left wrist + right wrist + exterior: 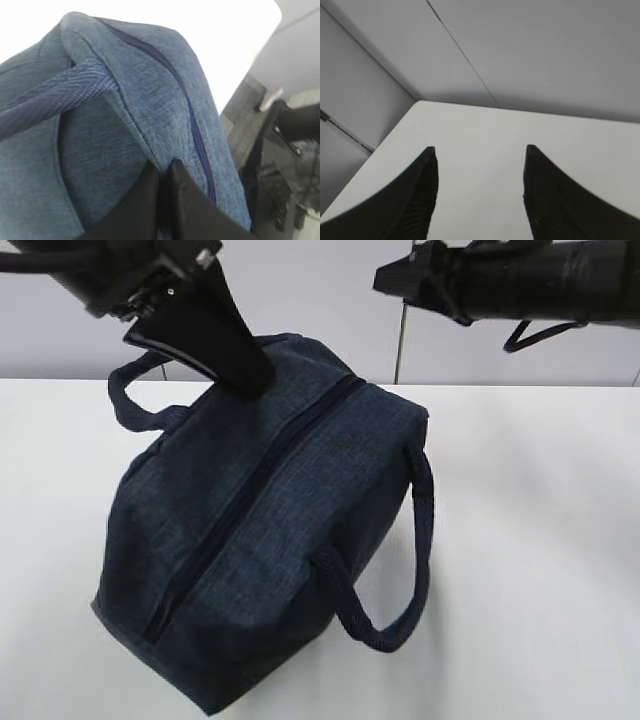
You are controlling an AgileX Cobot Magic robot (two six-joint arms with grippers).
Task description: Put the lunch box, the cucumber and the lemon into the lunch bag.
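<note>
My left gripper (165, 172) has its fingers pressed together on a fold of fabric at the top far end of the lunch bag (270, 530), just beside the zipper (250, 510); from the wrist view I can see the cloth pinched up between them, though the fingertips themselves are partly buried in the fold and the gripper body runs off the bottom edge. In the exterior view the same gripper comes down from the upper left onto the bag's far corner. My right gripper (480, 195) hangs high to the right of the bag with its fingers standing apart and nothing between them, only bare white table (480, 130) beyond; outside, I see it at the upper right, its arm cut off by the frame. The bag hangs tilted from my left gripper, off the table, its long axis and closed zipper running from the far right toward the near left. One handle (395, 570) droops on the right side of the bag, the other (135, 400) pokes out behind it on the left. What is inside the bag I cannot see.
</note>
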